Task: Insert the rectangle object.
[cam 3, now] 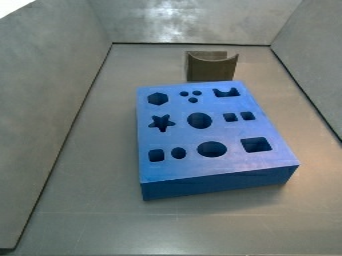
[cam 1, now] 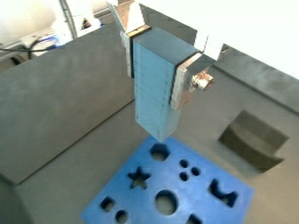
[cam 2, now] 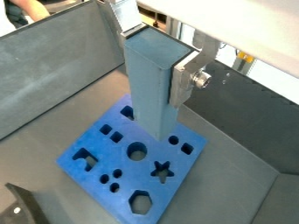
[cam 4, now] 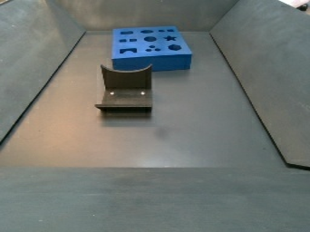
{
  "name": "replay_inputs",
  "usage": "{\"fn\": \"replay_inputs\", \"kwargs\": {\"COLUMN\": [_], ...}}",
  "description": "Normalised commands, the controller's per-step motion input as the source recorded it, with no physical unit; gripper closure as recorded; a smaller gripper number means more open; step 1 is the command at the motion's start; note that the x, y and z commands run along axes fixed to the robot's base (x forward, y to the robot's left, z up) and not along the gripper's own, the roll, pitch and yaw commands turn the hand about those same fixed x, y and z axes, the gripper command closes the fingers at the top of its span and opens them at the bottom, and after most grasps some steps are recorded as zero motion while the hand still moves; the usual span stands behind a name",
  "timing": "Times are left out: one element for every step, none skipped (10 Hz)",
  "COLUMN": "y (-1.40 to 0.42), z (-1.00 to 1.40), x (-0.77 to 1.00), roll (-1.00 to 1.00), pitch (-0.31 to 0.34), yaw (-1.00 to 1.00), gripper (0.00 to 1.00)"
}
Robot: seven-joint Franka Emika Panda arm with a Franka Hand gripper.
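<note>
The hand [cam 1: 162,61] is clenched on the rectangle object [cam 1: 159,92], its silver fingers [cam 2: 187,77] pressed against the bar's opposite sides near the upper end, as both wrist views show. The pale steel-blue bar [cam 2: 151,83] hangs upright from the hand, its lower end in the air above the blue board [cam 2: 135,157]. That board lies flat on the grey table [cam 1: 70,109] directly beneath the hand, pierced with star, round, square and hexagon holes. Off to one side of the hand stands the dark fixture [cam 1: 253,138]. Beyond, grey walls [cam 2: 52,66] enclose the table. Neither side view shows the hand; there the board [cam 3: 207,135] and fixture [cam 4: 125,88] sit apart on the table [cam 4: 182,145].
</note>
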Motion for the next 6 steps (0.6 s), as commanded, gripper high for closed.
{"fn": "replay_inputs", "kwargs": {"y": [0.31,0.22,-0.18,-0.22,-0.10,-0.05], "z": [-0.03,-0.04,0.07,0.08,0.10,0.09], "x": [0.13,0.09,-0.19,-0.20,-0.10,-0.06], "roll": [0.38,0.30,-0.19,-0.25,-0.21,-0.17], "pitch": [-0.153,-0.124,0.350,0.371,0.298,0.247], "yaw": [-0.20,-0.16,-0.08,-0.05,-0.02,0.00], "gripper": [1.00,1.00,1.00,1.00,1.00,1.00]}}
